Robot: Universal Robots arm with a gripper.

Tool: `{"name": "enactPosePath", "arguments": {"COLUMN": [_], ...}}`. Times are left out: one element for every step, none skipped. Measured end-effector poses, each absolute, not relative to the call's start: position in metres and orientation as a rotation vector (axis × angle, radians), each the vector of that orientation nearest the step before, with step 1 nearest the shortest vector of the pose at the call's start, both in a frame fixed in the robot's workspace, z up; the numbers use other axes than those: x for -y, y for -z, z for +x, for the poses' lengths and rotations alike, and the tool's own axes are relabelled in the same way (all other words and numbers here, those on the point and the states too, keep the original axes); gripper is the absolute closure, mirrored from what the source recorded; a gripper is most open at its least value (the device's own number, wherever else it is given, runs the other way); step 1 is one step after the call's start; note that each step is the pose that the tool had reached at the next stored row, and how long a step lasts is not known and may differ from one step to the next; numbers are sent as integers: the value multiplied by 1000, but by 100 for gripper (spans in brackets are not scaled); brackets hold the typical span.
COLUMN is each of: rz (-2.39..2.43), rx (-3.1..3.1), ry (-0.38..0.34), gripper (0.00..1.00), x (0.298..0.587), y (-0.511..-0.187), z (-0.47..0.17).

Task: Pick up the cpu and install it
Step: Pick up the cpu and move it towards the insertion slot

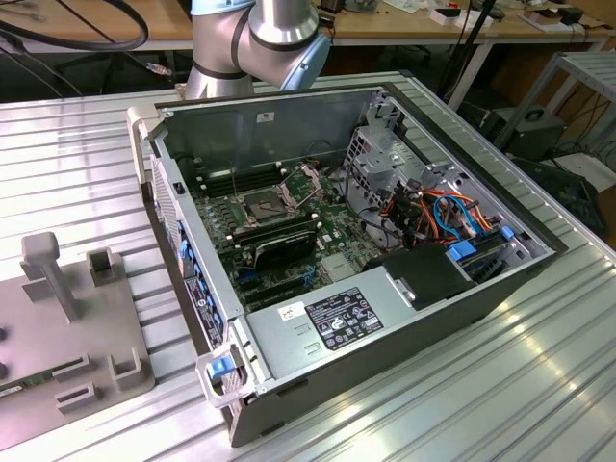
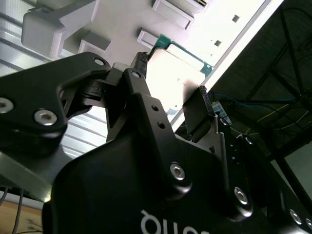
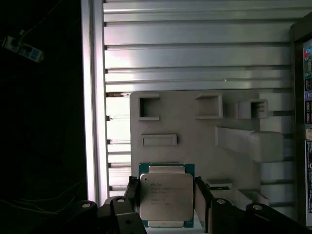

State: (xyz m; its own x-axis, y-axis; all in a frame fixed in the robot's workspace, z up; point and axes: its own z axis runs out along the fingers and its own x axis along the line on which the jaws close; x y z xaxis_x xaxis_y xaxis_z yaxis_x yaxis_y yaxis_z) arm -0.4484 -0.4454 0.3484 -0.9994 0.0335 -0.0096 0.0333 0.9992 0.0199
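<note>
Gripper holds the cpu in the air above the grey fixture plate (image 3: 185, 119); exterior view shows computer case (image 1: 269, 120).

Three cameras, one scene.
The exterior view looks down slantwise from afar on the computer case (image 1: 269, 120) and grey plate (image 1: 58, 327); both wrist views, close behind the gripper (image 3: 165, 187), face that plate.

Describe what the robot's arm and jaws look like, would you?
The arm is a round silver-grey tube with pale blue joint covers. Its jaws are matte black: angular linked bars pinned with shiny silver bolts, narrowing to slim tips, on a rounded black body carrying white lettering.
</note>
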Motion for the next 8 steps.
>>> {"name": "enactPosePath", "arguments": {"rz": [52,52,52,52,52,52,52,52], "rx": [-3131,-3131,-3131,-3131,-3131,-3131,-3131,-3131], "ry": [-31,-31,-31,-31,-31,-31,-31,-31], "gripper": [45,45,45,45,45,45,45,45], "x": [445,445,445,445,445,445,445,445], "y": [-349,-350,-350,-351,-352,-353,-353,-354], "z": [-448,-448,-448,-448,-448,-448,-448,-448]}}
